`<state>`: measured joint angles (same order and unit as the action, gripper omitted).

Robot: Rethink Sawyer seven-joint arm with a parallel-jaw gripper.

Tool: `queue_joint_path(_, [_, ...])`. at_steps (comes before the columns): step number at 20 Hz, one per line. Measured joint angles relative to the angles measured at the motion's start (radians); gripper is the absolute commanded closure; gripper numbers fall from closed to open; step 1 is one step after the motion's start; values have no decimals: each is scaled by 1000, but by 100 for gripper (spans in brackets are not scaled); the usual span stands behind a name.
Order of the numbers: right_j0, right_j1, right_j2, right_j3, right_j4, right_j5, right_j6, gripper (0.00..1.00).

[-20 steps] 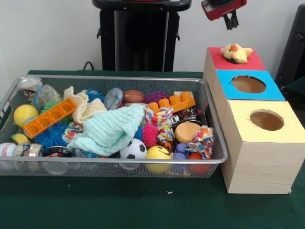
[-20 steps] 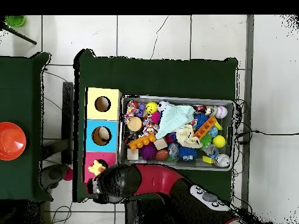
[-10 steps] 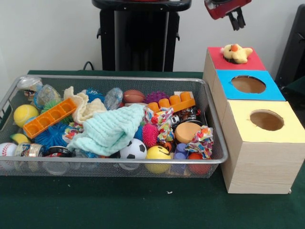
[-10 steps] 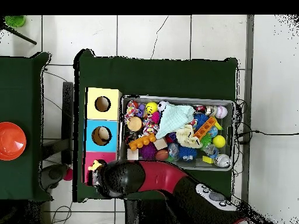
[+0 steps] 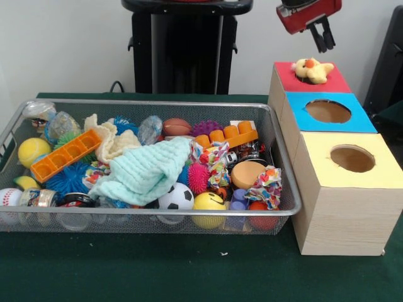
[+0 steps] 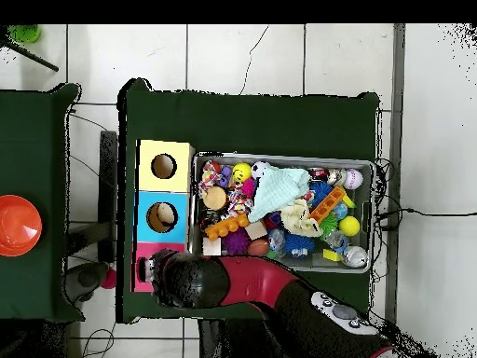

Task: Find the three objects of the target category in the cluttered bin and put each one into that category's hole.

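Front view: we note the gripper (image 5: 325, 42) has drifted rightward over the last second and now hangs above the red-topped box (image 5: 327, 82), fingers close together and empty. The plush chick (image 5: 312, 70) sits on the red top, seemingly lodged over its hole, so we judge this deposit unfinished. The wire bin (image 5: 277, 165) remains crowded.

Overhead view: the arm (image 6: 238, 282) now covers the red box; blue hole (image 6: 161, 216) and yellow hole (image 6: 164, 167) stay unobstructed.
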<state>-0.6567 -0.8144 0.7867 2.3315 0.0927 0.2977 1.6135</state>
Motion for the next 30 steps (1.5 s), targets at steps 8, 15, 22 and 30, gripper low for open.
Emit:
queue_joint_path(8, [54,33,-30,0,-22,-31,0,100])
queue_joint_path(15, [80,56,-52,-1,-49,-31,0,100])
queue_joint_path(22, [81,66,-71,-1,-77,-31,0,100])
queue_joint_path(30, [87,66,-102,-3,-133,-31,0,100])
